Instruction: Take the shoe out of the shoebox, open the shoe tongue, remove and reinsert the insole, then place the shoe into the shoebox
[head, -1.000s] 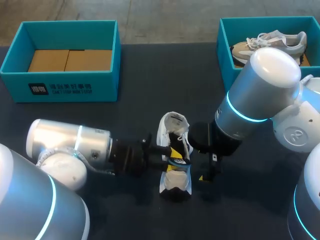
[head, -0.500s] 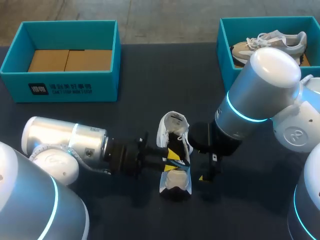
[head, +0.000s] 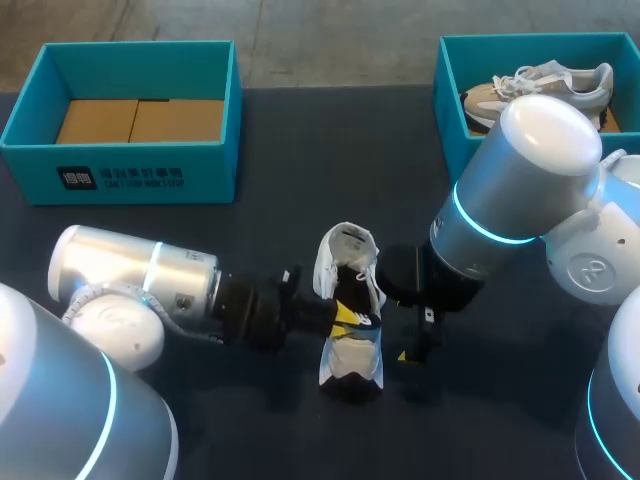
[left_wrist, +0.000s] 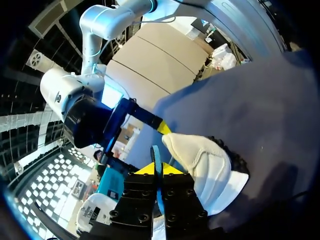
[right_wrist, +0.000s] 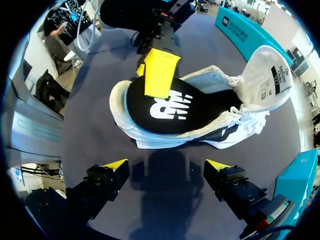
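In the head view you see the white shoe (head: 350, 365) lying mid-way across the worktop (head: 300, 200). The left end effector (head: 345, 315) is on it from nine o'clock, and the right end effector (head: 408, 345) is just beside it at three o'clock. A teal shoebox (head: 130, 175) sits at ten o'clock. In the left wrist view your left end effector is clamped on the thin edge of the insole (left_wrist: 156, 152). In the right wrist view the right end effector stands spread wide, gripping nothing. The shoe stands upright at its twelve o'clock.
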